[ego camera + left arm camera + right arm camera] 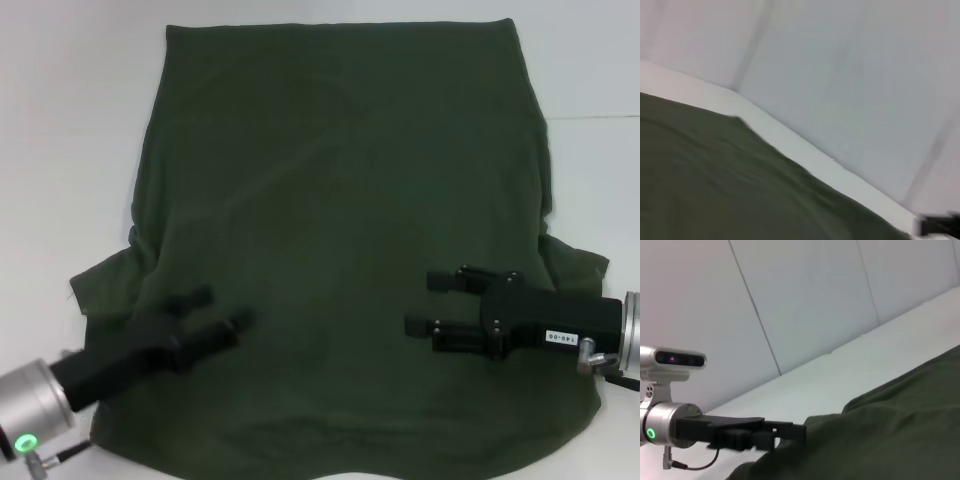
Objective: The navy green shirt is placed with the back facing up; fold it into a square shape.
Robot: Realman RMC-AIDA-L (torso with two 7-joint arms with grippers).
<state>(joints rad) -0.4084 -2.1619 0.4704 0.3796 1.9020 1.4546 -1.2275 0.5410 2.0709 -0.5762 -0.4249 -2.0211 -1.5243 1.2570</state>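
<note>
- Head view: your navy green shirt (340, 230) lies flat, filling the frame centre. Left gripper (222, 312), lower left, and right gripper (430, 303), lower right, hover released over it.
- Left wrist view: you see shirt fabric at lower left.
- Right wrist view: you see the left gripper at lower left, beside the shirt.

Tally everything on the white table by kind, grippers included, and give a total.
Shirts: 1, the navy green shirt, spread flat on the table
Grippers: 2, both black and open over the shirt: the left gripper near the left sleeve, the right gripper near the right sleeve
Total: 3
</note>
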